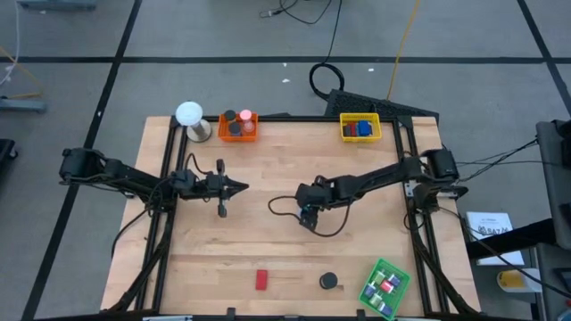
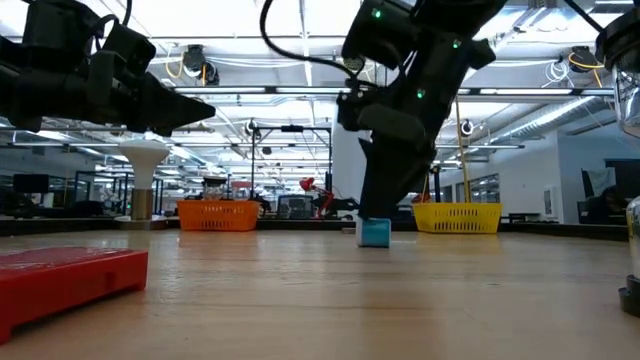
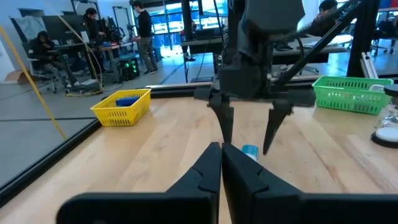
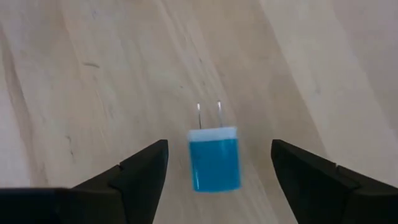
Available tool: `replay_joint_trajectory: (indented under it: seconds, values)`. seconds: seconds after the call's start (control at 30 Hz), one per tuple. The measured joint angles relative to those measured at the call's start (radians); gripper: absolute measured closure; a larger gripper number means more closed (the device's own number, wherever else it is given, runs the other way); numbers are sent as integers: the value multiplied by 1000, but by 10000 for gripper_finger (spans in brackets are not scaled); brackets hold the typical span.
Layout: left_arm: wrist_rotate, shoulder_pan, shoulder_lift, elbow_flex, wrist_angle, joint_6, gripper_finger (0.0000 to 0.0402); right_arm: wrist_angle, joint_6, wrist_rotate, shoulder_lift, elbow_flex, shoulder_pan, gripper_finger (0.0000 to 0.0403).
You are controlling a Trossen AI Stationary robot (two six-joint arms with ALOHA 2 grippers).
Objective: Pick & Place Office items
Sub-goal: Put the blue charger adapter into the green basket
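At the table's near edge a red rectangular block (image 1: 261, 280) and a black round disc (image 1: 329, 282) lie flat on the bare wood, with a green tray (image 1: 385, 286) of small mixed pieces at the near right corner. Mid-table, the right gripper (image 1: 308, 217) points straight down over a blue plug-in charger (image 4: 214, 162), its fingers spread wide to either side and clear of the charger, which rests on the wooden table (image 1: 268, 245) with its two metal prongs showing. Well to the left, the left gripper (image 1: 239, 186) hangs above the wood with its fingers pressed together and nothing between them. Along the far edge stand a white ball on a round base (image 1: 190, 116), an orange tray (image 1: 238, 127) holding dark round pieces, and a yellow tray (image 1: 359, 127) with blue and red items inside.
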Motion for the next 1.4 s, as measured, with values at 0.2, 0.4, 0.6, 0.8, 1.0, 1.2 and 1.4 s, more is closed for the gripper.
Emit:
replay_joint_trajectory:
  seconds: [0.2, 0.4, 0.6, 0.8, 1.0, 1.2, 1.4]
  values:
    - [0, 0, 0, 0, 0, 0, 397, 31, -32, -3, 51, 0, 0, 146]
    - [0, 0, 0, 0, -2, 0, 375, 20, -35, -3, 65, 0, 0, 225]
    - [0, 0, 0, 0, -4, 0, 371, -30, -13, -8, 11, -2, 13, 282]
    - [0, 0, 0, 0, -6, 0, 371, -292, 184, -19, -220, 0, 145, 282]
    - [0, 0, 0, 1, -6, 0, 371, -548, 622, 60, -400, -1, 433, 282]
    - [0, 0, 0, 1, -6, 0, 371, -622, 1023, 76, -405, -1, 725, 282]
    - [0, 0, 0, 1, -6, 0, 371, -584, 1252, 1, -322, -1, 895, 282]
